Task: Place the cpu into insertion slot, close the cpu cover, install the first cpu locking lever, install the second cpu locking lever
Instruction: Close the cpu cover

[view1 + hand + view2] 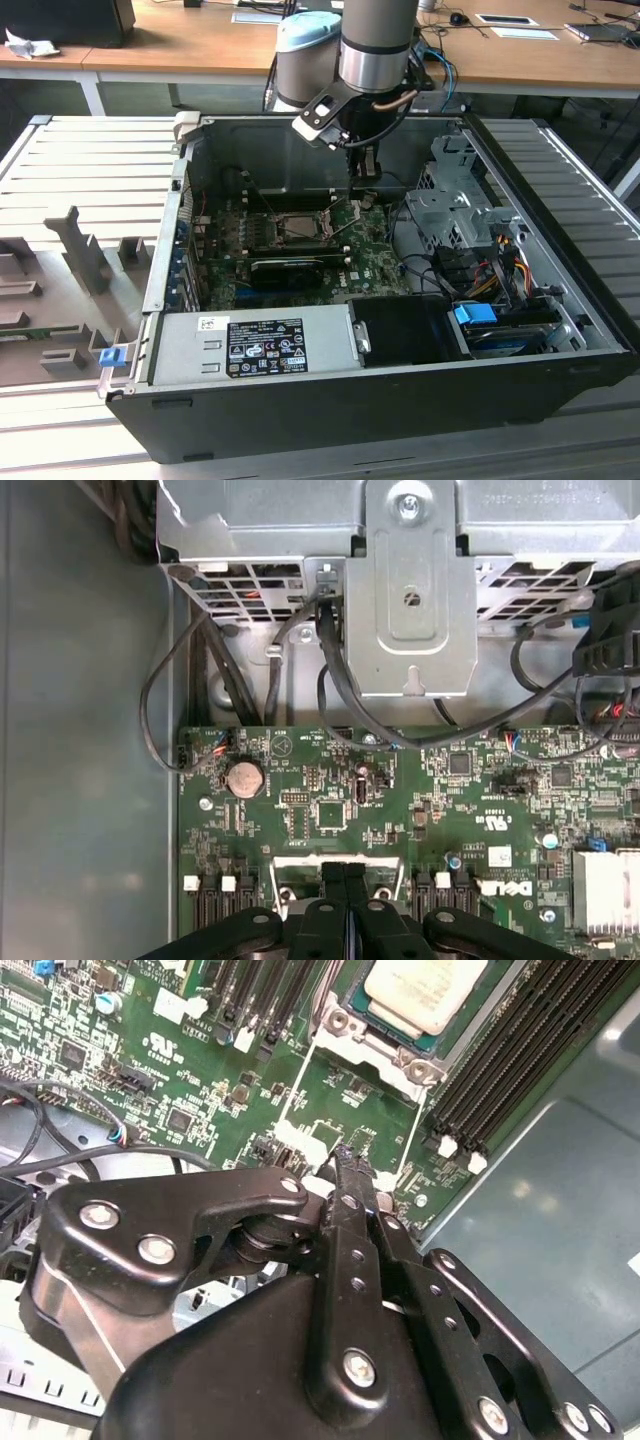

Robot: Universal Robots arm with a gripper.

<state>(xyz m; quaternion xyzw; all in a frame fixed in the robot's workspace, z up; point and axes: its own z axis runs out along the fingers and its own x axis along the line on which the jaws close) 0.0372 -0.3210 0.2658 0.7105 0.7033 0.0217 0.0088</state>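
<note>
From where I stand, a black-and-white label (265,347) sits on the grey power supply (185,350), its print too fine to make out. The green motherboard (400,815) carries tiny white markings and a white logo (505,888).

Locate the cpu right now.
In the second wrist view the cpu sits inside the cpu cover frame on the motherboard, flanked by memory slots on both sides.
</note>
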